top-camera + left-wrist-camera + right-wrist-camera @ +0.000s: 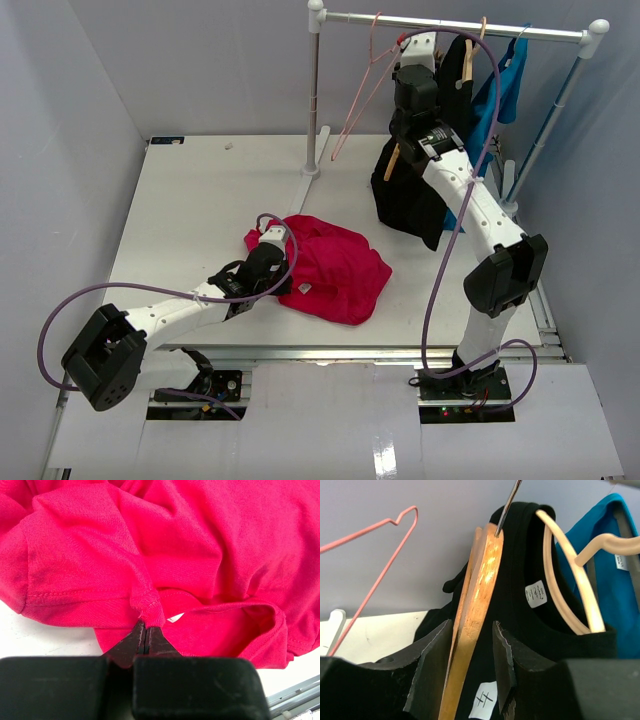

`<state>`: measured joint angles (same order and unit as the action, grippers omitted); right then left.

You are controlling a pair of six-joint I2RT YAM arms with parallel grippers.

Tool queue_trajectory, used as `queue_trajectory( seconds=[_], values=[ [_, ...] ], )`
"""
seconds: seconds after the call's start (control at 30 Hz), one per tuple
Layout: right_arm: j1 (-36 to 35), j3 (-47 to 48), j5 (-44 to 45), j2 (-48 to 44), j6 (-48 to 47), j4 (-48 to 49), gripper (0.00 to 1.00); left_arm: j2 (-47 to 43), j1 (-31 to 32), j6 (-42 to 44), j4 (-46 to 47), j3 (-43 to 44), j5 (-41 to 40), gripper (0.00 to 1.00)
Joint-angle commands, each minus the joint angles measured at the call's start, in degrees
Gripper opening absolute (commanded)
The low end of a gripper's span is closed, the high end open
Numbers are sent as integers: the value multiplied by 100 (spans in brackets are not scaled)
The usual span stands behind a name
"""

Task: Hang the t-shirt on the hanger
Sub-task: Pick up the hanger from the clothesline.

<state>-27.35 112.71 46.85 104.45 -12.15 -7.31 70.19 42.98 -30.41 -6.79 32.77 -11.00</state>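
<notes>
Currently: left hand (145, 630) clamped on t-shirt (200, 555) fold, anchoring it on desk (200, 200); right hand (472, 625) straddles hanger (480, 585), presumably for retrieval, grip undeterminable.

Tan wooden hanger (480, 575) between fingers of the right gripper (471, 625) (black garment (530, 630) just behind)

White table (180, 200): crumpled t-shirt (335, 265) near front edge; rack base (312, 172) at back.
</notes>
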Motion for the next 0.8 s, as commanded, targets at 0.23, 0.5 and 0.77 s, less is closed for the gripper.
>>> queue_trajectory(
  seconds=[0.23, 0.5, 0.77],
  values=[
    [139, 85, 59, 82, 202, -192, 39, -18, 52, 56, 87, 162, -1, 0],
    [169, 348, -92, 85, -27, -192, 9, 3, 60, 44, 90, 168, -10, 0],
    [169, 492, -118, -220, -372, -168, 8, -22, 62, 53, 90, 168, -7, 0]
  ],
)
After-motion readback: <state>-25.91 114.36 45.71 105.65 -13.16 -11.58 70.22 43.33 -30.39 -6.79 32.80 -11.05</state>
